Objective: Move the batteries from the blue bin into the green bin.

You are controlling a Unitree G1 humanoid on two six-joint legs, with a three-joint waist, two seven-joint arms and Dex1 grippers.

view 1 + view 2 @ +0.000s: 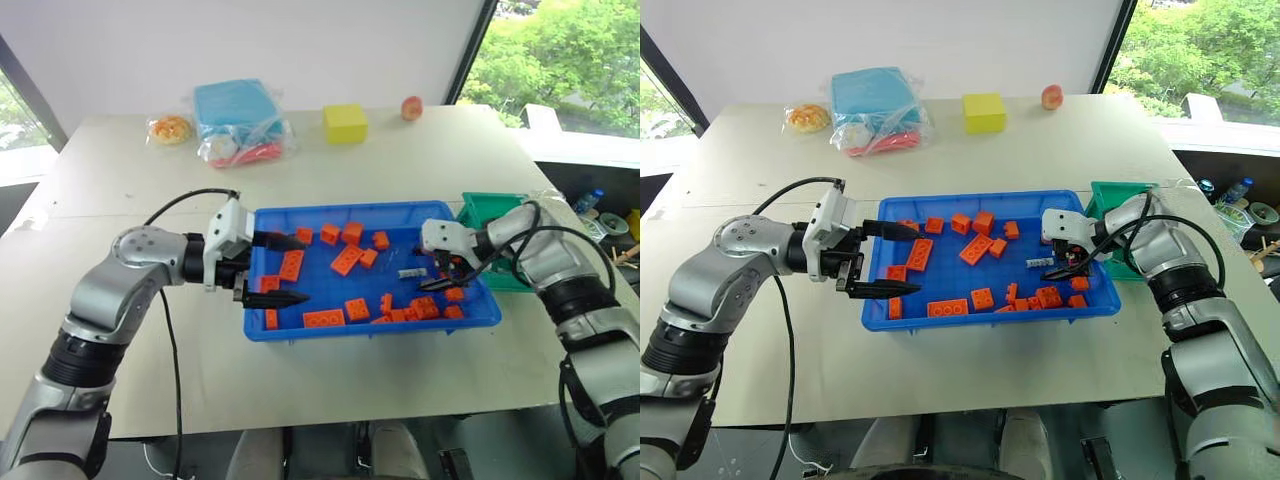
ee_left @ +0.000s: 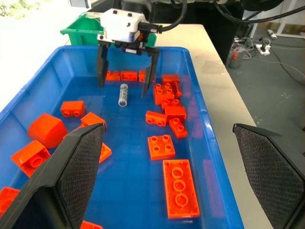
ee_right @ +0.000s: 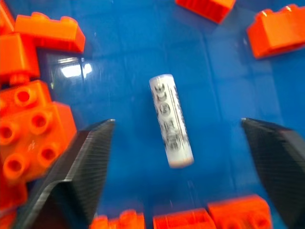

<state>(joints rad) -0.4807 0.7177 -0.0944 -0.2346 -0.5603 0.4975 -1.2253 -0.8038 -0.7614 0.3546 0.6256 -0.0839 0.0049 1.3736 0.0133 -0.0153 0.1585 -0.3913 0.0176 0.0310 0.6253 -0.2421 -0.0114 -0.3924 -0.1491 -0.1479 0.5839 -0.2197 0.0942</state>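
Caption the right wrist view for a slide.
Right tool, fingers open, poised over a lone battery on the blue bin floor among orange bricks.

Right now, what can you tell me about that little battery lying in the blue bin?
The battery is a small silver-white cylinder with dark printing along its side, metallic-looking. It lies flat on the bare floor of the blue bin, touching none of the orange bricks scattered around it. The right hand hangs over it, its two black fingers open on either side, not touching it.

The battery [image 3: 170, 121] bears dark printing, too blurred to be read.
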